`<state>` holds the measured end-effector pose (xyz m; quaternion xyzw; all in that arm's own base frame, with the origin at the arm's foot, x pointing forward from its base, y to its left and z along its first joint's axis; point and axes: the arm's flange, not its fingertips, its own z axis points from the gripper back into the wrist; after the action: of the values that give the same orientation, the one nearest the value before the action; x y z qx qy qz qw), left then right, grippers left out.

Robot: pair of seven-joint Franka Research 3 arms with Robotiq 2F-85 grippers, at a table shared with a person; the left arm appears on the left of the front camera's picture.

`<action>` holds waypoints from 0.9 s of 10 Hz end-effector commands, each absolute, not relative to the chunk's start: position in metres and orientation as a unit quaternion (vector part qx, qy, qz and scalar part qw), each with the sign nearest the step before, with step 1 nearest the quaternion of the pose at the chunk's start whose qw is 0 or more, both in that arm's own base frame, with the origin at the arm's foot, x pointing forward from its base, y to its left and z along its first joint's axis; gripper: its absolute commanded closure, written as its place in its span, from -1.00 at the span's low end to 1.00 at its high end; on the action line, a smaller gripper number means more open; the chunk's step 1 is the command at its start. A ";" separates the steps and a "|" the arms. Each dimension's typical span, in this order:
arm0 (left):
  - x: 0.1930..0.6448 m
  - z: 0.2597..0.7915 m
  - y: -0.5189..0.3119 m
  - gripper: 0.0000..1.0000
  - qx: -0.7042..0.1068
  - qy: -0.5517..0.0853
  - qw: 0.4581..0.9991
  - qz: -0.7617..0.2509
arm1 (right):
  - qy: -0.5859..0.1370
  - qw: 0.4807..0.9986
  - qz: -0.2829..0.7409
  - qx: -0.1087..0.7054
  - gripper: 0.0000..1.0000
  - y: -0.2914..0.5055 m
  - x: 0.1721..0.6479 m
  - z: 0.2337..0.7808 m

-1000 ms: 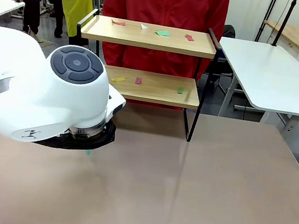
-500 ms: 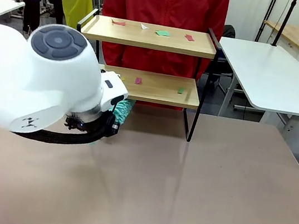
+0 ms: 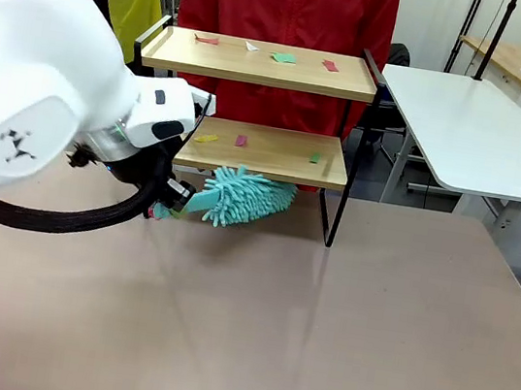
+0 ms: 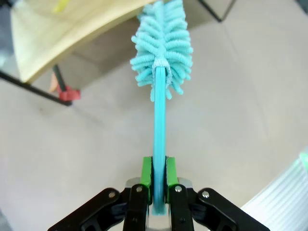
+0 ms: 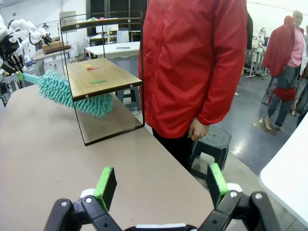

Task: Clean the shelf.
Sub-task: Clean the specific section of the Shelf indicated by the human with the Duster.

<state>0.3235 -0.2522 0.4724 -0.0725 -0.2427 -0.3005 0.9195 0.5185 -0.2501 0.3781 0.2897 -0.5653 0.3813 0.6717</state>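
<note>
The desk (image 3: pixel 317 341) carries the shelf (image 3: pixel 259 75) at its far edge. A teal duster (image 3: pixel 241 197) reaches just under the lower board, its handle clenched in the left tool (image 4: pixel 159 167). The right tool (image 5: pixel 161 185) gapes empty. Paper scraps (image 3: pixel 283 57) dot both boards.

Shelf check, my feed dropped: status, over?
Left pincer shut on duster, head by lower board. Right pincer open, aside. Shelf holds paper scraps. Person stands behind it.

Bulky glossy white left arm (image 3: pixel 43 74), small black logo (image 3: pixel 15 145), black ribbed cable (image 3: pixel 41 217) beneath, black linked left pincer (image 4: pixel 159 166), green pads (image 4: pixel 146 168), silver screws (image 4: pixel 139 188), matching right pincer (image 5: pixel 161 185).
</note>
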 end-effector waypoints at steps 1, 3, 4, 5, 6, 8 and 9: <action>0.253 0.416 -0.173 0.72 -0.096 -0.243 0.892 -0.370 | -0.563 0.678 0.377 0.285 -1.00 -0.247 0.519 0.386; 0.259 0.409 -0.171 0.72 -0.075 -0.278 0.886 -0.364 | -0.563 0.678 0.377 0.285 -1.00 -0.247 0.519 0.386; 0.325 0.481 -0.241 0.72 -0.075 -0.245 0.893 -0.370 | -0.563 0.678 0.377 0.285 -1.00 -0.247 0.519 0.386; 0.325 0.481 -0.241 0.72 -0.075 -0.245 0.893 -0.370 | -0.563 0.678 0.377 0.285 -1.00 -0.247 0.519 0.386; 0.330 0.481 -0.235 0.72 -0.069 -0.250 0.889 -0.377 | -0.563 0.678 0.377 0.285 -1.00 -0.247 0.519 0.386; 0.343 0.477 -0.214 0.72 -0.055 -0.259 0.860 -0.436 | -0.563 0.678 0.377 0.285 -1.00 -0.247 0.519 0.386; 0.340 0.473 -0.191 0.72 -0.055 -0.246 0.850 -0.463 | -0.563 0.678 0.377 0.285 -1.00 -0.247 0.519 0.386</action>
<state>0.3427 -0.2173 0.4769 -0.0443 -0.2458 -0.4272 0.8690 0.5185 -0.2501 0.3781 0.2897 -0.5653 0.3812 0.6717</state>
